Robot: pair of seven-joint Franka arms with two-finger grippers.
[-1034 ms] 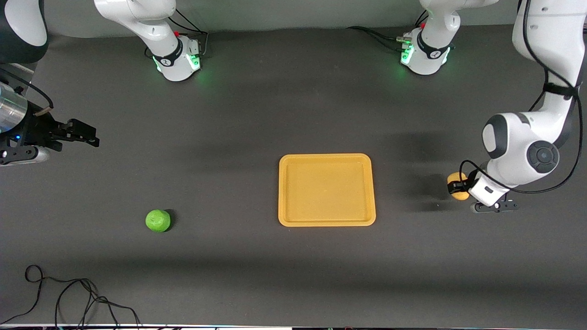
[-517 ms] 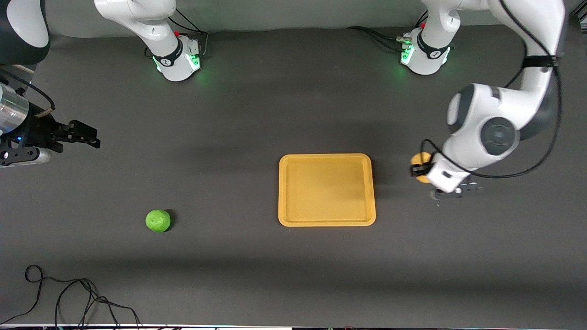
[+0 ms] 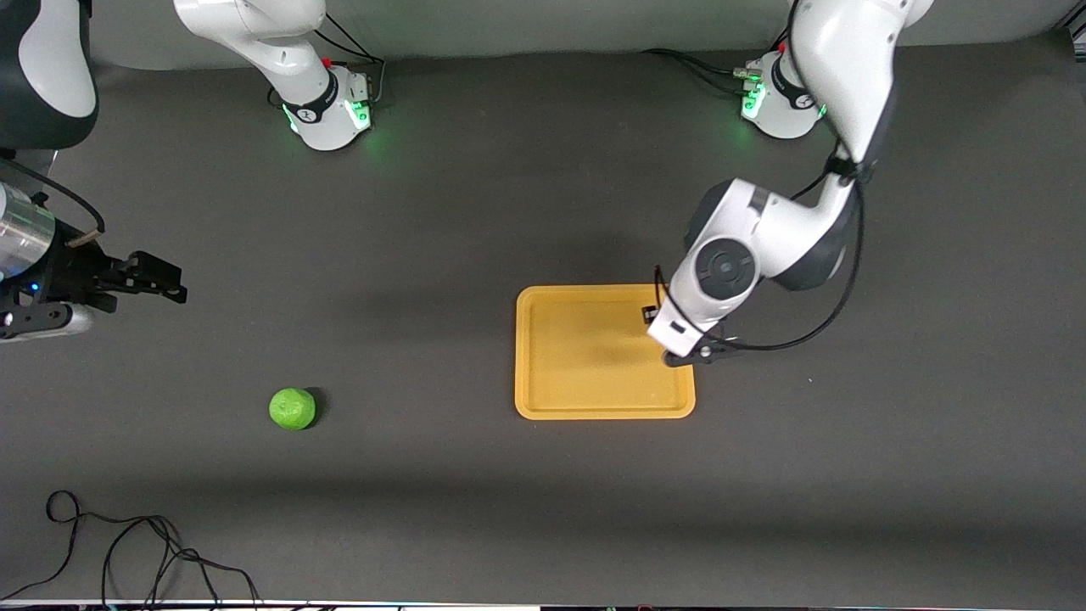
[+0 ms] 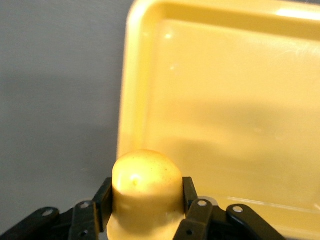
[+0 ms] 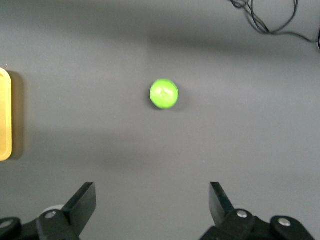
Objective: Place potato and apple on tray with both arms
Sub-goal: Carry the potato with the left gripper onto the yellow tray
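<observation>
Left gripper (image 4: 145,210) clamps the potato (image 4: 146,187) over the tray (image 3: 543,399)'s edge — glossy, likely slippery (grip its middle); apple (image 3: 292,408) sits toward the right arm's end — right gripper (image 5: 152,205) spread, empty.

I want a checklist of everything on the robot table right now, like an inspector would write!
Surface: dark grey table, bare between things.
Potato: potato pinched in the left hand, over the tray's edge toward the left arm's end.
Apple: apple on the table toward the right arm's end, untouched.
Tray: tray nothing on it yet.
Clutter: nothing seen.
Hands: left hand shut on the potato; right hand open, waiting above the table short of the apple.
Cables: loose black cable on the table, nearer the front camera than the apple.
Surroundings: two arm bases with green lights.
</observation>
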